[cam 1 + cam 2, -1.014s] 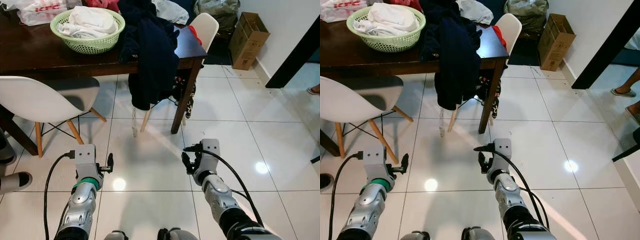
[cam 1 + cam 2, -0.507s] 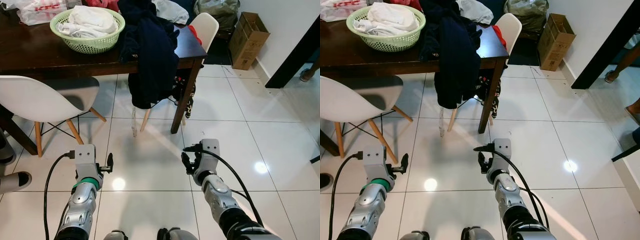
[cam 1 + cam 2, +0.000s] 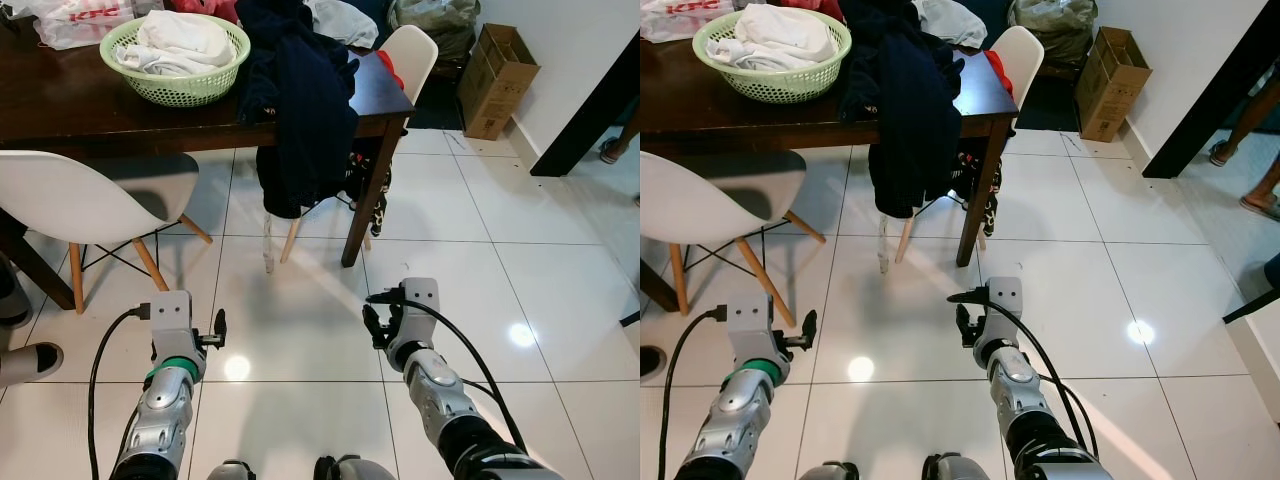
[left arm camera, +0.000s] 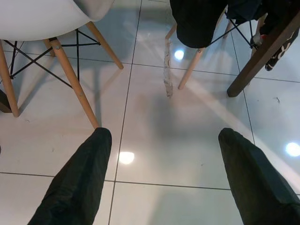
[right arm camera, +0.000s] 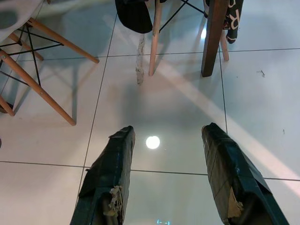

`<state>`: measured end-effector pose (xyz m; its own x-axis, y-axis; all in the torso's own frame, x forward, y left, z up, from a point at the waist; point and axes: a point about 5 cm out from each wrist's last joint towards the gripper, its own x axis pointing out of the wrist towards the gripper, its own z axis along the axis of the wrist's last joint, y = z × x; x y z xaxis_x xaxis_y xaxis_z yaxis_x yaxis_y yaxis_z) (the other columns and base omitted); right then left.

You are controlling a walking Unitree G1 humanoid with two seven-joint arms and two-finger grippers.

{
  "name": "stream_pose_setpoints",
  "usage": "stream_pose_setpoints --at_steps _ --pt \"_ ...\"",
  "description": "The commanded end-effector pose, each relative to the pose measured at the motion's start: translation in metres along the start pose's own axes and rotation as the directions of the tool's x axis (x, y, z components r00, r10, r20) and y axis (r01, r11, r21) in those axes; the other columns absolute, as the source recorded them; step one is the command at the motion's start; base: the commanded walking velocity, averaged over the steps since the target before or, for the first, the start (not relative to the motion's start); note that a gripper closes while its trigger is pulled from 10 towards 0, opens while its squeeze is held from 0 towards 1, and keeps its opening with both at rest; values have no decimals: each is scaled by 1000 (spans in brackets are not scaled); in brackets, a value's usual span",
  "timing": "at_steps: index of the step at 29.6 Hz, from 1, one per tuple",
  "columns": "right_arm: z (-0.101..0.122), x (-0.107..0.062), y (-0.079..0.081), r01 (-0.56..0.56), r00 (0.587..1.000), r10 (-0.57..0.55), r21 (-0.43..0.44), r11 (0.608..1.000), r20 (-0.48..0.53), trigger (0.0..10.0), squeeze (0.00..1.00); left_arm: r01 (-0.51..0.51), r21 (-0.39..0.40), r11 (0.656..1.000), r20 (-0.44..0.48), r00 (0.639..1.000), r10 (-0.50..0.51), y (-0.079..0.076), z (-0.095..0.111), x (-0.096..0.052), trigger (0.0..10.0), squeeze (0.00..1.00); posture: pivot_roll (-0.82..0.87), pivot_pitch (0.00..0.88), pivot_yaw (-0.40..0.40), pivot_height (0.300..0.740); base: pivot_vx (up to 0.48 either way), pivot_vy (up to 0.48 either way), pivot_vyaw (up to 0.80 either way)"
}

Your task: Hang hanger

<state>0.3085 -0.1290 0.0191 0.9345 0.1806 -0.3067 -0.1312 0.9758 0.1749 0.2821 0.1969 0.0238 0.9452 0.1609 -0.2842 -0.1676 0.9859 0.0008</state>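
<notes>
Both arms are held low over the white tiled floor, in front of a dark wooden table [image 3: 70, 105]. My left gripper [image 3: 218, 328] is open and holds nothing; its two black fingers [image 4: 82, 178] stand wide apart over bare tiles. The right gripper [image 3: 378, 325] is open too, its fingers [image 5: 112, 173] spread over the floor with nothing between them. A dark navy garment [image 3: 305, 110] hangs from the table's near right corner, over a white chair [image 3: 410, 50]. A pale strip [image 3: 268, 245] lies below it on the floor.
A green basket [image 3: 180, 85] of white laundry sits on the table. A white chair [image 3: 70, 205] with wooden legs stands at my left. A cardboard box [image 3: 495, 80] is by the far wall. A person's feet [image 3: 1250, 170] are at the right edge, and a shoe [image 3: 25, 362] at the left.
The person's feet at the right edge have shifted. Both arms and the garment stay where they were.
</notes>
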Motion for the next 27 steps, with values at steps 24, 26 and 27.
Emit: stream_pose_setpoints --at_steps 24,26,27 --pt "-5 0 3 -3 1000 3 17 1000 -27 10000 0 -2 29 1000 -23 1000 2 0 -5 0 10000 0 47 64 -37 740 0 0 0" --pt "-5 -1 2 -2 1000 2 16 1000 -28 10000 0 -3 28 1000 -24 1000 4 0 -5 0 10000 0 47 64 -37 740 0 0 0" --pt "-5 -1 2 -2 1000 2 16 1000 -28 10000 0 -3 28 1000 -24 1000 4 0 -5 0 10000 0 47 64 -37 740 0 0 0"
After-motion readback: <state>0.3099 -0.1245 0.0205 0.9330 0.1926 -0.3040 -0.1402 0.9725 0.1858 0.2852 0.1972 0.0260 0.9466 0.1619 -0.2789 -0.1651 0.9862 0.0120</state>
